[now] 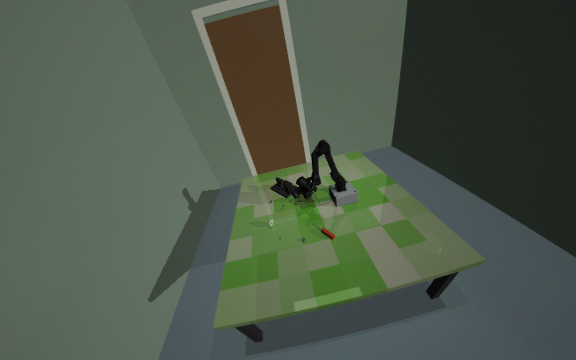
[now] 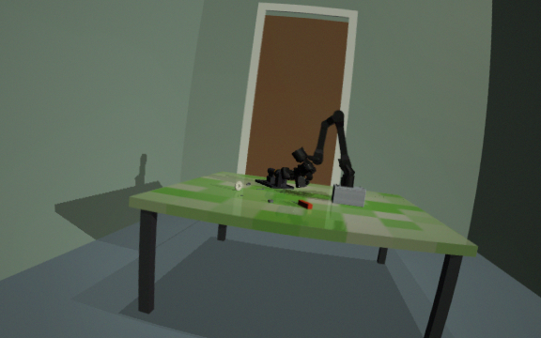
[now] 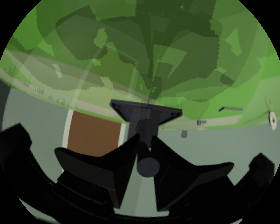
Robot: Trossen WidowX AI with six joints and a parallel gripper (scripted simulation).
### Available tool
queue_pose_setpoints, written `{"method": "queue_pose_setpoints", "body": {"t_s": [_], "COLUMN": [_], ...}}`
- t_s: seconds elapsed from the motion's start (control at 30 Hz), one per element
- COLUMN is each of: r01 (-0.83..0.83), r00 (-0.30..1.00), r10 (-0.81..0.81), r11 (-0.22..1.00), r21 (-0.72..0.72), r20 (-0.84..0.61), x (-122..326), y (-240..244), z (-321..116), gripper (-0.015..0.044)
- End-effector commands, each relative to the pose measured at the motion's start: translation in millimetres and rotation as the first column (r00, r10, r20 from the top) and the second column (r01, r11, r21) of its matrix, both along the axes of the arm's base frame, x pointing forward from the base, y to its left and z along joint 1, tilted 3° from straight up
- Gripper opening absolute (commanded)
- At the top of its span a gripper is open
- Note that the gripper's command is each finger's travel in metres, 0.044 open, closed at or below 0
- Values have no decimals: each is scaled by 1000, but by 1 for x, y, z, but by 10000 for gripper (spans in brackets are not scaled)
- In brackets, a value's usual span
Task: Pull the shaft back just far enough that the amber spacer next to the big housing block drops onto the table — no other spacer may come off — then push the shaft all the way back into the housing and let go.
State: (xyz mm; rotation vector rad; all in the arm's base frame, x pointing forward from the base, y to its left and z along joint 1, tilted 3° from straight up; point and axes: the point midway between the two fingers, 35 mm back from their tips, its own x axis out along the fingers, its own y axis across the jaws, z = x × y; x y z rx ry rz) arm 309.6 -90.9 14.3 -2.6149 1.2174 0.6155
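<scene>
The dark fixture with the housing block point(image 1: 282, 189) point(image 3: 145, 111) sits on the table's far left part, tiny in the top and exterior views. My gripper point(image 1: 296, 192) point(image 3: 145, 137) is low at the fixture, shut on the shaft. The shaft's round dark end point(image 3: 148, 167) shows between the fingers in the wrist view. A tiny orange fleck shows on the fixture in the top view; I cannot tell which spacer it is. The fingers and the fixture hide the spacers in the wrist view, and I cannot tell whether the amber spacer is on the shaft or how deep the shaft sits.
A red-handled screwdriver point(image 1: 328, 233) point(image 2: 305, 205) lies nearer the front. A white ring point(image 1: 271, 223) point(image 2: 240, 186) point(image 3: 272, 120) stands on edge to the left. A small grey part point(image 1: 303, 240) point(image 2: 270, 201) and a few other small bits lie around. The grey base box point(image 1: 345, 196) point(image 2: 348, 195) is at right.
</scene>
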Motion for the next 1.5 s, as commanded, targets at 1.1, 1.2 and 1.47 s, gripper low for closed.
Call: {"method": "queue_pose_setpoints", "body": {"t_s": [1.1, 1.2, 1.47], "r01": [2, 2, 2], "r00": [1000, 1000, 1000], "r10": [-2, -2, -2], "r11": [1000, 1000, 1000], "r21": [4, 4, 4], "r20": [3, 3, 2], "x": [-3, -3, -4], "y": [3, 4, 4], "z": [0, 0, 0], "gripper": [0, 0, 0]}}
